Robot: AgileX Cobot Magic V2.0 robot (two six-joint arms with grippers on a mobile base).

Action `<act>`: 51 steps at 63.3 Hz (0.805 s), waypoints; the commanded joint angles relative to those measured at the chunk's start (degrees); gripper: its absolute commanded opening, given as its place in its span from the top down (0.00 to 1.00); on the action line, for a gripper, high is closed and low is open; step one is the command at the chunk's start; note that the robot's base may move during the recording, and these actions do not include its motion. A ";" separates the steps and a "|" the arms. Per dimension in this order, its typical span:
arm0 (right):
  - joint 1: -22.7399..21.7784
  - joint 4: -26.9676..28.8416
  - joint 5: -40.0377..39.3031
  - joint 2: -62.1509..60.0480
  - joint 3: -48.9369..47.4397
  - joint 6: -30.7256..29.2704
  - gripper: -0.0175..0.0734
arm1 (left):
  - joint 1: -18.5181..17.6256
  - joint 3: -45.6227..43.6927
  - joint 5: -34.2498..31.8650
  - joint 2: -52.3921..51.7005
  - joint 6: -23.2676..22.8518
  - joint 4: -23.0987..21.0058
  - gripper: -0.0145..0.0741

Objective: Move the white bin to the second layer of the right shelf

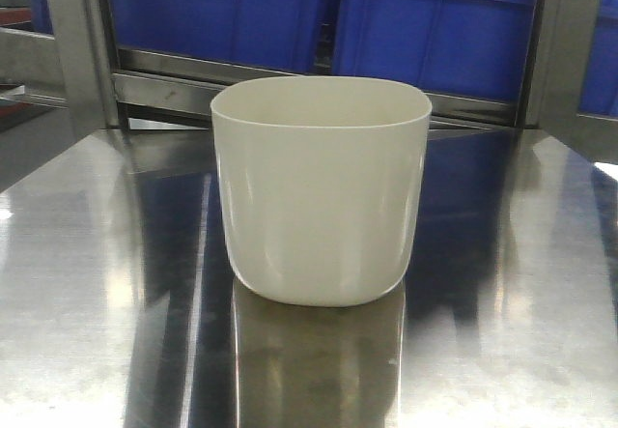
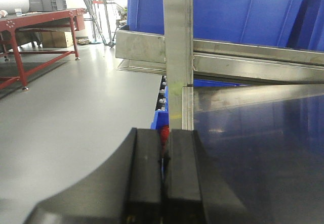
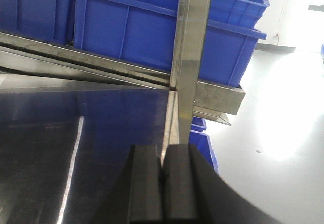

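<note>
White bin [image 1: 321, 196], just one, stands on tabletop [image 1: 87, 302]; two blue crates [image 1: 222, 13] directly behind.

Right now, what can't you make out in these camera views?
Inside of the white bin: front view, its own near wall hides the bottom.
Blue crates: front view, tops cut off by the upper edge.
Where the left gripper and right gripper sit relative to the bin: neither wrist view shows it.

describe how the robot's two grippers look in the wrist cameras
The left gripper and right gripper are both matte black. Each has two blocky, flat-topped fingers with squared edges, and the body below flares outward in a smooth curve. No cables, markings or labels show in these views.
</note>
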 commanded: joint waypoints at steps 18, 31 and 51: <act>0.06 -0.31 -4.86 -1.09 -0.89 -0.17 0.79 | -0.23 2.11 -4.84 -0.75 -0.15 -0.35 0.74; 0.06 -0.31 -2.19 1.80 -4.89 -0.17 0.79 | -0.23 2.11 -4.84 -0.75 -0.15 -0.35 0.74; 0.06 -0.31 4.93 15.24 -13.44 -0.17 0.79 | -0.23 2.11 -4.84 -0.75 -0.15 -0.35 0.74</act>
